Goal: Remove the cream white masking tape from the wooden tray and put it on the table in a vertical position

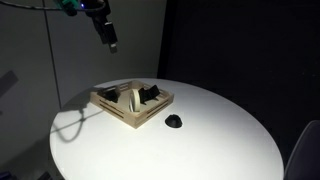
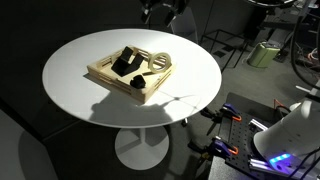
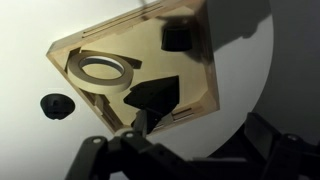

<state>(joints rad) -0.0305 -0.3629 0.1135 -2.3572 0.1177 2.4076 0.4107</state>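
Observation:
The cream white masking tape (image 3: 102,70) stands on its edge in the wooden tray (image 3: 200,95); it also shows in an exterior view (image 2: 160,58). The tray stands on the round white table in both exterior views (image 1: 133,112) (image 2: 100,72). My gripper (image 1: 110,40) hangs high above the tray's far side, well clear of the tape. In the wrist view its dark fingers (image 3: 190,160) frame the bottom edge, spread apart and empty.
Dark objects (image 3: 150,95) (image 3: 178,38) lie in the tray too. A small black lump (image 1: 174,122) (image 3: 55,105) lies on the table (image 1: 220,140) beside the tray. The table edge drops to a dark floor; equipment stands past it (image 2: 265,52).

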